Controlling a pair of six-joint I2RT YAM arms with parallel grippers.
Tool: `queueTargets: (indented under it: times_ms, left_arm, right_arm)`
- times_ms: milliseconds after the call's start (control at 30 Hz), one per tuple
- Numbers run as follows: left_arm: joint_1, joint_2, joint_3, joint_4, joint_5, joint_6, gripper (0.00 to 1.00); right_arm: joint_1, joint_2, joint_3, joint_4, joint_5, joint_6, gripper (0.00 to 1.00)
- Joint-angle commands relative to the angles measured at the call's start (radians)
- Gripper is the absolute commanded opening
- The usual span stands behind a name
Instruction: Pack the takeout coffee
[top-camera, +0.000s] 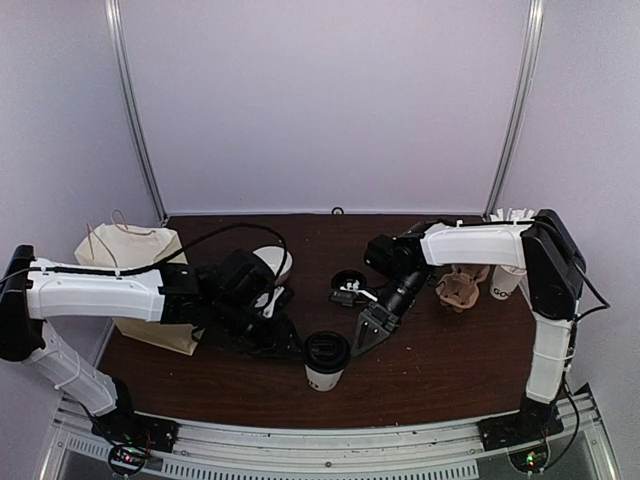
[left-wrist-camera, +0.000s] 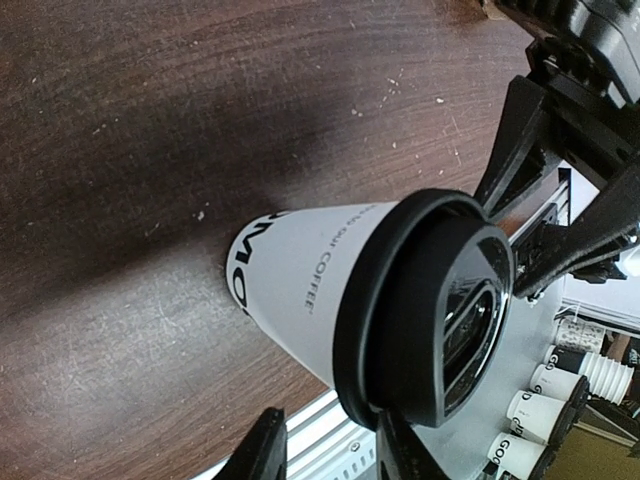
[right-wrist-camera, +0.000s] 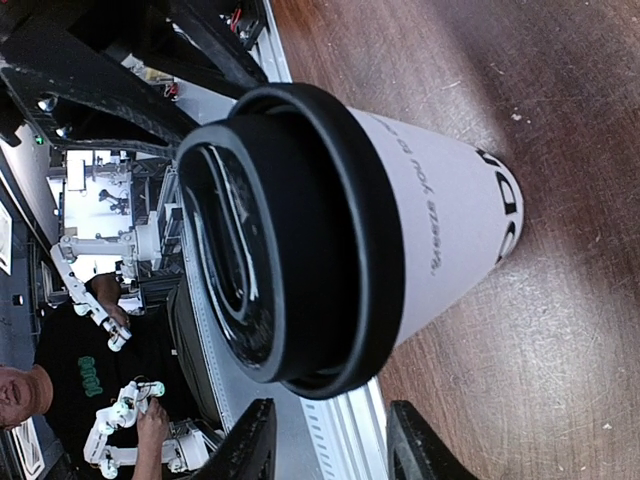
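The takeout coffee cup (top-camera: 325, 372) stands upright near the table's front edge, white with dark letters, and its black lid (top-camera: 327, 350) is seated on top. My left gripper (top-camera: 288, 344) is just left of it and my right gripper (top-camera: 367, 336) just right of it. In the left wrist view the cup (left-wrist-camera: 300, 290) and lid (left-wrist-camera: 430, 310) lie just beyond the left gripper (left-wrist-camera: 332, 455). Its jaws stand part open with only the table rail between them. The right wrist view shows the cup (right-wrist-camera: 440, 230) and lid (right-wrist-camera: 290, 240) ahead of the right gripper (right-wrist-camera: 332, 445), also part open and holding nothing.
A tan paper bag (top-camera: 130, 265) stands at the left edge. A white bowl (top-camera: 272, 262) sits behind the left arm. A black lid (top-camera: 348, 283), a brown cup carrier (top-camera: 460, 288), another lettered cup (top-camera: 503, 284) and a cup of white sticks (top-camera: 510, 215) are at the right.
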Motion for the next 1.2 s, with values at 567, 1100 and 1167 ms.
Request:
queueTargets:
  times_ms: [567,1100,1167]
  left_arm:
    - [-0.001,0.066,0.01,-0.009,0.007,0.02,0.33]
    - [-0.001,0.194,0.025,-0.209,-0.102,0.103,0.28]
    - [0.0,0.208,0.03,-0.218,-0.104,0.109,0.28]
  right_arm:
    - [-0.001,0.071,0.025,0.013,0.012,0.054,0.4]
    - [-0.015,0.248,0.022,0.009,0.186,0.129,0.34]
    - [-0.016,0.251,0.029,0.005,0.195,0.129,0.33]
